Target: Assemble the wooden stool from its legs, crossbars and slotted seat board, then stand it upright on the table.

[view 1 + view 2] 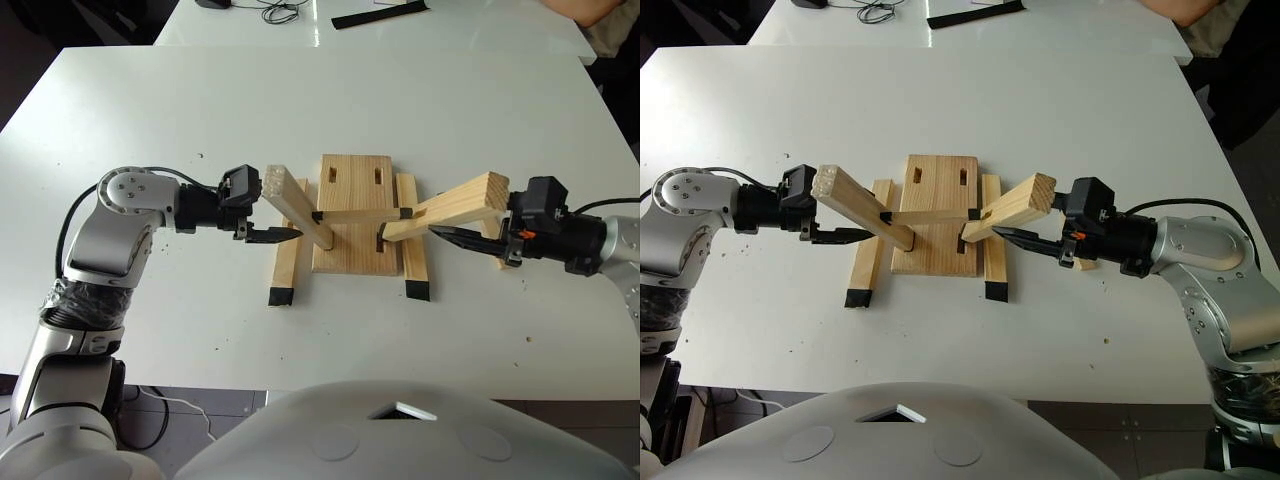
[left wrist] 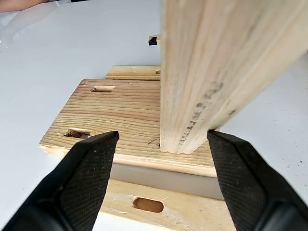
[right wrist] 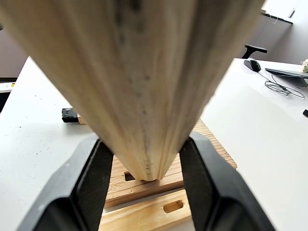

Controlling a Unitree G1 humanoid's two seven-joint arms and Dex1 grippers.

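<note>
Clenching the right claw (image 1: 440,233) on the right slanted pale wooden leg (image 1: 460,200); straddling the left slanted pale wooden leg (image 1: 295,200) with the left claw (image 1: 288,234) released, fingers spread. Between them a thin wooden crossbar (image 1: 355,213) over the flat slotted pale wooden seat board (image 1: 352,190), mid white bench (image 1: 200,100). Flanked by two black-tipped wooden bars (image 1: 287,265) (image 1: 413,262), lying flat against the board's sides.
</note>
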